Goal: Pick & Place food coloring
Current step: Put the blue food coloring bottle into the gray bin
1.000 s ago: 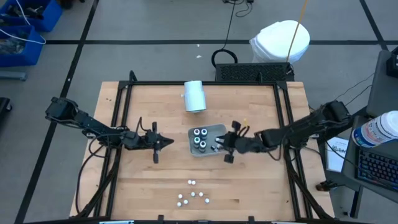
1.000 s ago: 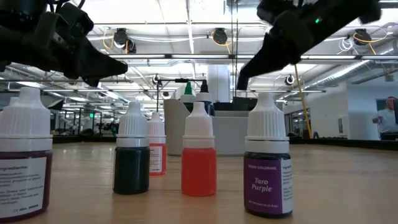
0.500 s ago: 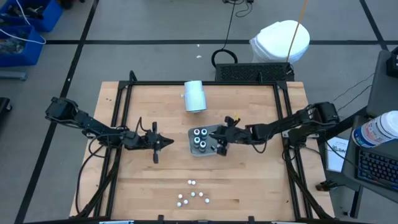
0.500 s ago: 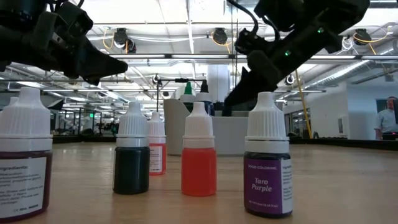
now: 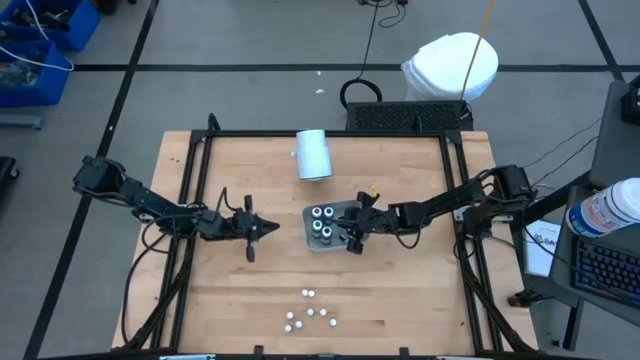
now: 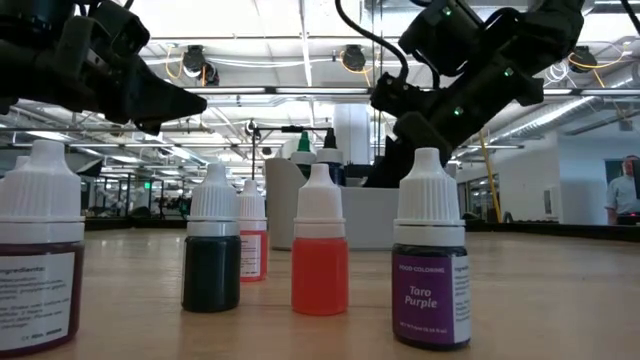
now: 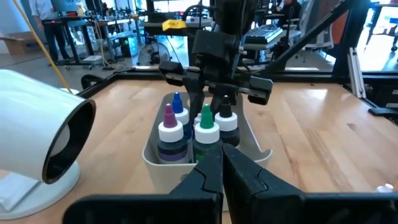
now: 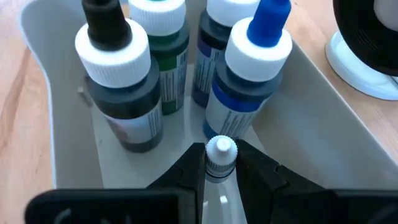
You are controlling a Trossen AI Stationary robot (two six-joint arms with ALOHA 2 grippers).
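Several tiny food coloring bottles [image 5: 309, 314] clustered upright at the near edge of the wooden surface [image 5: 230, 290], well apart from everything else. All white caps from above. From table height, five of them lined up close: a dark red one [image 6: 38, 262] far left, a dark green one [image 6: 211, 252], an orange one [image 6: 253, 244] tucked just behind it, a bright red one [image 6: 320, 245], and a purple one [image 6: 430, 265] on the right, labelled "Taro Purple".

Further back, around mid-surface, a grey tray [image 5: 344, 208] with four bigger bottles [image 5: 321, 223] standing packed together in its left part. Coloured tips on white caps there: purple [image 7: 170, 132], blue [image 7: 179, 107], green [image 7: 206, 133] and black [image 7: 226, 119].

Right tool [image 5: 352, 234] reaching in from the right, low over the right part of that tray, just beside the four. Pinching one more little bottle [image 8: 220, 155] by the neck, white cap poking out between the fingertips [image 8: 186, 171], pointed toward the blue-tipped and black-tipped ones.

Left tool [image 5: 270, 230] hanging to the left of the tray, up off the surface, aimed at it. Fingers [image 7: 205, 177] pressed together, nothing between them.

Farthest back, a white cylinder [image 5: 313, 155] held up on a round white base near the far edge, clear of the tray.
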